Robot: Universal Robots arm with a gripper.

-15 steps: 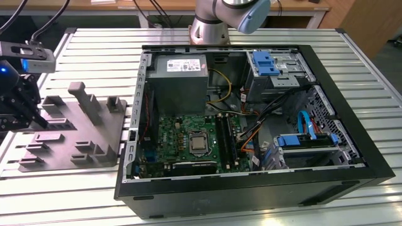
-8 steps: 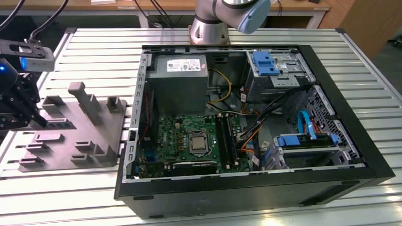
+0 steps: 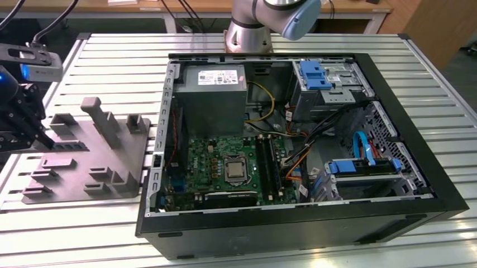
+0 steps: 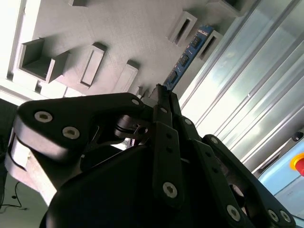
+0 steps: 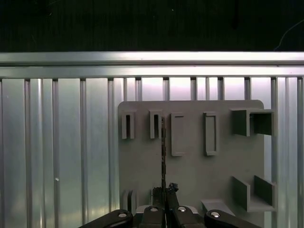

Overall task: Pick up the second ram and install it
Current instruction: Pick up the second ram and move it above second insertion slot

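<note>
One black two-fingered claw [image 4: 159, 93] is closed on the second ram [image 4: 186, 56], a long, narrow, dark green-blue circuit strip with black chips. In the second wrist view the strip sticks out past the fingertips [image 4: 164, 102], which pinch one end of it. Its free length lies over the grey plastic fixture plate [image 4: 118, 33], running towards a pair of raised rectangular slots. In the first wrist view the second ram [image 5: 163, 147] shows edge-on as a thin dark line. It rises from between the fingertips and passes between two of the upright slots in the plate's far row. The strip is held clear of the plate.

In the exterior view the claw sits at the exterior view's left edge, just beside the fixture plate, above the ribbed aluminium tabletop [image 3: 246, 42]. The plate lies flat on that tabletop and carries several moulded blocks and posts. To the exterior view's right of the plate stands a black open-sided computer case [image 3: 298, 229]. Inside it are a large square green motherboard [image 3: 209, 162] and a grey metal power-supply box [image 3: 212, 92]. The silver base of the robot arm [image 3: 249, 28] stands behind the case.
</note>
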